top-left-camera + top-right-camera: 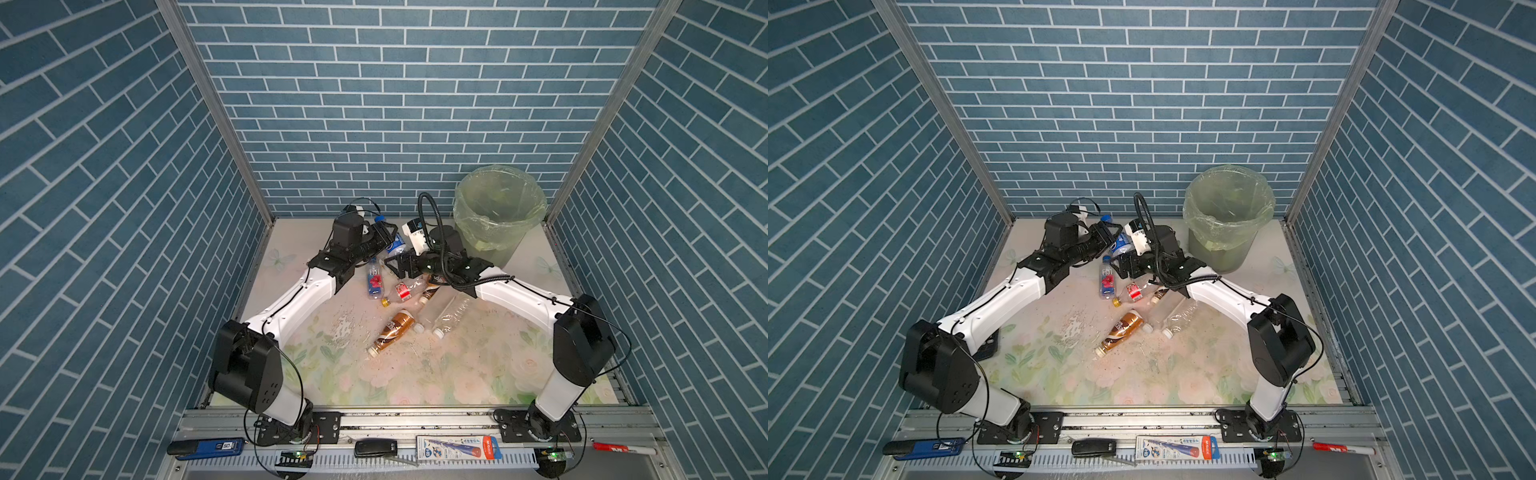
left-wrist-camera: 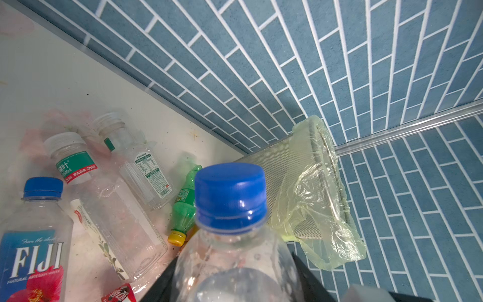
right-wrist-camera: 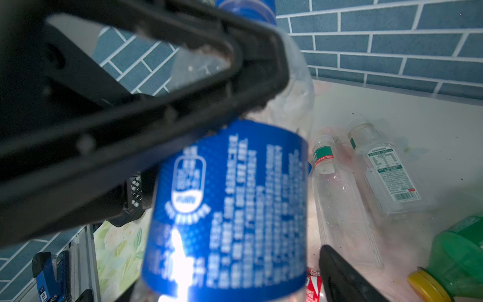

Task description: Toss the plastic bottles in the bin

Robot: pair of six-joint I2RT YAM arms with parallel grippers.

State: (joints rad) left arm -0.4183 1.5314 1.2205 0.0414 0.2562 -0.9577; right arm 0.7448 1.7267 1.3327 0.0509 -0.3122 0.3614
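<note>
blue-capped bottle (image 2: 230, 198), clamped in left gripper (image 1: 387, 235)

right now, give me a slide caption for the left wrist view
Left gripper holding a blue-capped bottle, more bottles lying on the table, lined bin beyond.

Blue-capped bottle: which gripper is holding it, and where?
The left gripper holds the blue-capped bottle by its clear body, below the cap. The right gripper stands open around it, one jaw not touching.
</note>
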